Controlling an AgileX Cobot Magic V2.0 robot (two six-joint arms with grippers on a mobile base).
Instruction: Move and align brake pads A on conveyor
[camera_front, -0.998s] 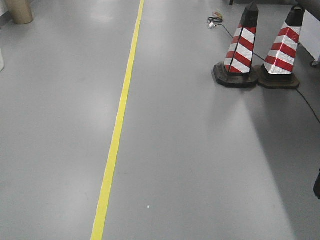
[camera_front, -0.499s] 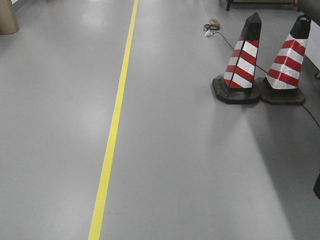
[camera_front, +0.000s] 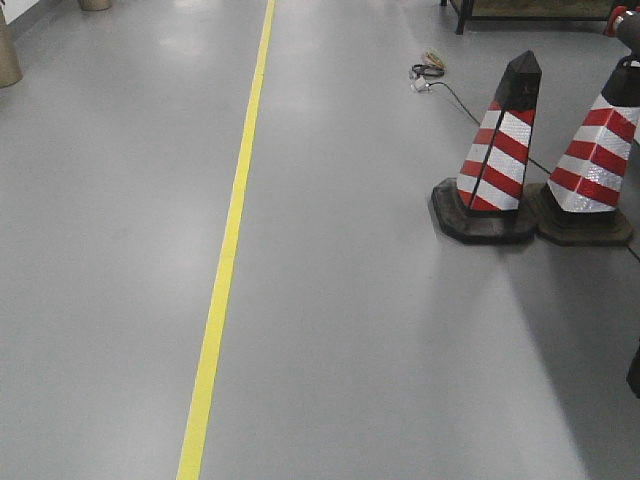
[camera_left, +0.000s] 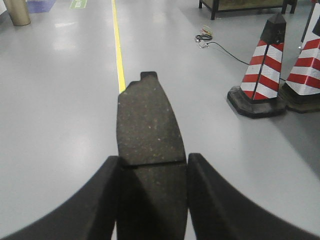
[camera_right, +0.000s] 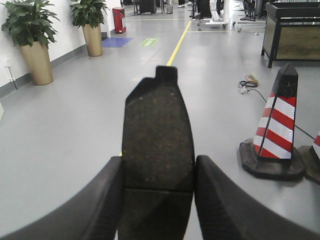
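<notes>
My left gripper (camera_left: 152, 165) is shut on a dark grey-black brake pad (camera_left: 147, 125) that sticks out forward between the black fingers (camera_left: 100, 200), its thin groove level with the fingertips. My right gripper (camera_right: 159, 167) is shut on a second brake pad (camera_right: 158, 135) held the same way, notched end pointing away. Both pads hang above a grey floor. The conveyor is out of view in every frame. Neither gripper shows in the front view.
Two red-and-white striped cones (camera_front: 498, 160) (camera_front: 592, 165) stand on black bases at the right, with a black cable (camera_front: 450, 92) behind them. A yellow floor line (camera_front: 225, 260) runs ahead. Potted plants (camera_right: 31, 40) line the left wall; a dark bench (camera_right: 292, 32) is far right.
In the front view the cones and cable have slid down and rightward and the yellow line has shifted slightly left, so the view has moved forward.
</notes>
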